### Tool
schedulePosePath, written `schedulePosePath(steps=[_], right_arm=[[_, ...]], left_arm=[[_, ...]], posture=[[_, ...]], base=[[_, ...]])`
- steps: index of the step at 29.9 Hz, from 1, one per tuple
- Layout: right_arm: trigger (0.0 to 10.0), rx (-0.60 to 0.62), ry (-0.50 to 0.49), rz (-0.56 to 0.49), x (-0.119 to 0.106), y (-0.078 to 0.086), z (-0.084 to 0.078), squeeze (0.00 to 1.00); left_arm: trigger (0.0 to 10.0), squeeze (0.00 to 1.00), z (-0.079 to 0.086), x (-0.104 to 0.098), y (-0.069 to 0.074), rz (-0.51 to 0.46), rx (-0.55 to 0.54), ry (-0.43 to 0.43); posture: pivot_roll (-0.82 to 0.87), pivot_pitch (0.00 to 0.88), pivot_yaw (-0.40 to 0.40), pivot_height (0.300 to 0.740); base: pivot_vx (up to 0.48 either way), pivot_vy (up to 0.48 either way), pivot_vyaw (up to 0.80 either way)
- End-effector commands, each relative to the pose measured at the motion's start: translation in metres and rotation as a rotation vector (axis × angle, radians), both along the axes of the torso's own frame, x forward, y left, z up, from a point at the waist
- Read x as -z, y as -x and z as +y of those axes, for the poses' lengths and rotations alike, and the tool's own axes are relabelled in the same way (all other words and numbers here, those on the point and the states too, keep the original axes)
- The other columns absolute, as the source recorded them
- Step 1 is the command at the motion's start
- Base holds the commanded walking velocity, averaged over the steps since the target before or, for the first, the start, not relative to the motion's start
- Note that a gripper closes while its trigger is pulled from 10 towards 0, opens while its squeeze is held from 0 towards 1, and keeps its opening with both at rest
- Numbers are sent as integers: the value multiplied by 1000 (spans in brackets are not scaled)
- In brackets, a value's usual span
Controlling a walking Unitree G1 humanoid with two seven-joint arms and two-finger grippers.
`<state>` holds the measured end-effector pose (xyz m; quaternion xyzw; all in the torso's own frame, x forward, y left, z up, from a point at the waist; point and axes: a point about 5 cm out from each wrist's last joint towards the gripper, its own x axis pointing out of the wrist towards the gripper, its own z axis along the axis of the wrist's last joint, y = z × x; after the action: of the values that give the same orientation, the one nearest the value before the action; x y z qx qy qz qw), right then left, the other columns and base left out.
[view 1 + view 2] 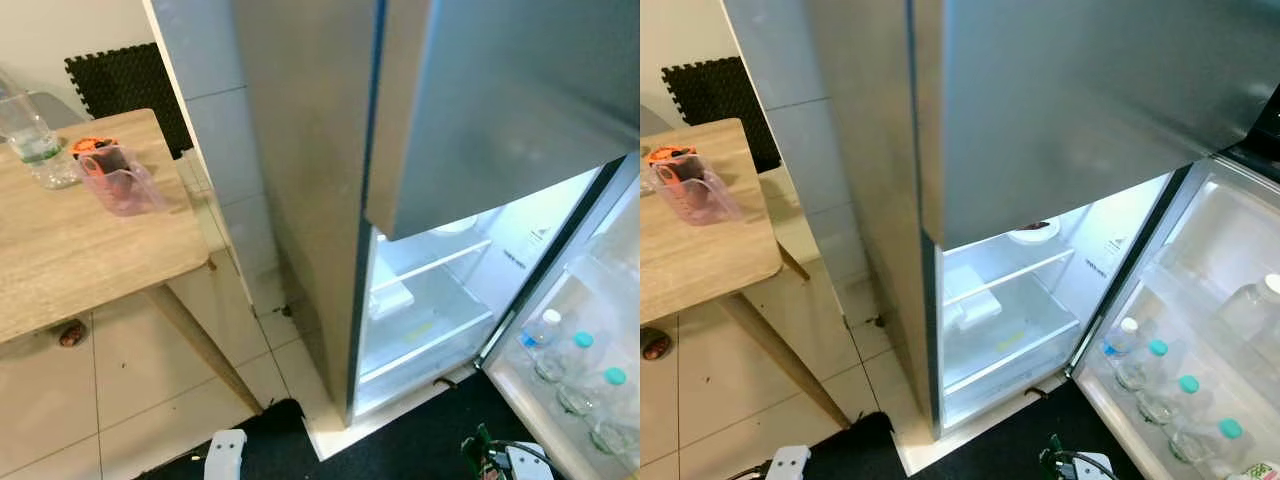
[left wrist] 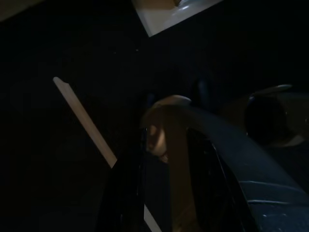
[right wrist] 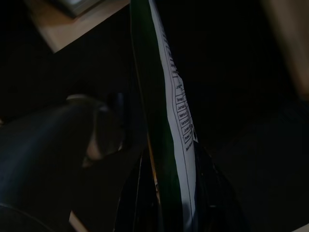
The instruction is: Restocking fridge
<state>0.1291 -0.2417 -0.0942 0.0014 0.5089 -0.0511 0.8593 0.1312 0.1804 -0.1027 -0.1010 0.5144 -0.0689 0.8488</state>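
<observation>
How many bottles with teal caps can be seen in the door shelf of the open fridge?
3. All stand in one row in the fridge door's lower shelf: teal-capped bottles and, running toward the camera. A white-capped bottle stands behind them. More could be hidden beyond the picture's edge.

Both arms are hanging low, their white wrists peeking in at the bottom edge of the head views, left at lower left, right at lower right. The left claw [image 2: 166, 159] is empty, its black fingers [image 2: 126, 193] apart. The right claw [image 3: 169, 188] is pinching a thin green-and-white packet [image 3: 166, 111] edge-on.
</observation>
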Motion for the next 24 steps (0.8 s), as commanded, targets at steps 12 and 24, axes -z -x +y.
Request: schedulePosePath(steps=[12,24], right_arm=[[10000,-33,-55,-62,-5,-12,4,0],[10000,-116,-80,-140,-13,-35,13,0]], left_arm=[[10000,0,4,1,5,21,15,-12],[10000,0,5,1,2,15,-17,-17]], posture=[[-53,44,2,740],[-53,50,1,740]], base=[[0,-372,200],[0,-83,734]])
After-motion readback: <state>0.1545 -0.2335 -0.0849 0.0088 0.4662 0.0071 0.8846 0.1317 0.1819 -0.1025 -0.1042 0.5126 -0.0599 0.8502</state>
